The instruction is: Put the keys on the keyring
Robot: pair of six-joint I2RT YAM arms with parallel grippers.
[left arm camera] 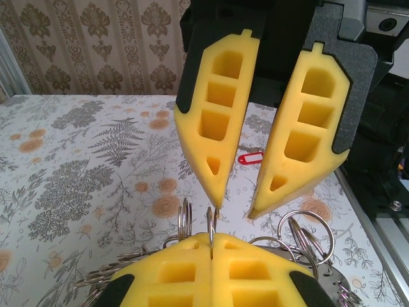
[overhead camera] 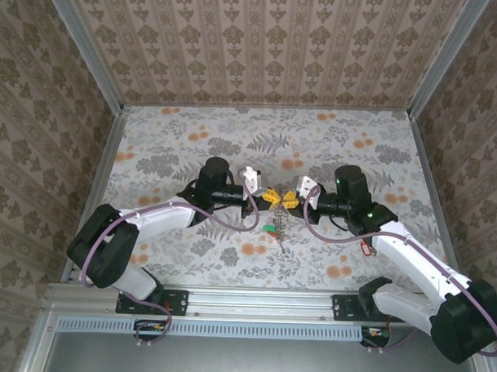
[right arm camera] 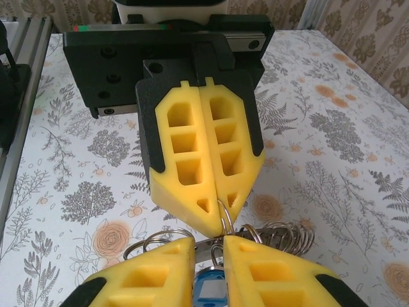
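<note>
Two grippers meet at mid-table over the keyring (left arm camera: 211,224).
Left gripper (right arm camera: 220,201) pinches it shut; right gripper (left arm camera: 233,208) stands slightly spread (a blue-tagged key (right arm camera: 211,288) between). Thin, stiff, likely slippery wire: grip edge-on.

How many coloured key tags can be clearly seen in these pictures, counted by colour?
Red tag: 2
Green tag: 1
Blue tag: 1
Total: 4

The keyring (left arm camera: 211,227) is largely hidden between gripper pads; the blue-tagged key (right arm camera: 209,289) is cut off below.
</note>
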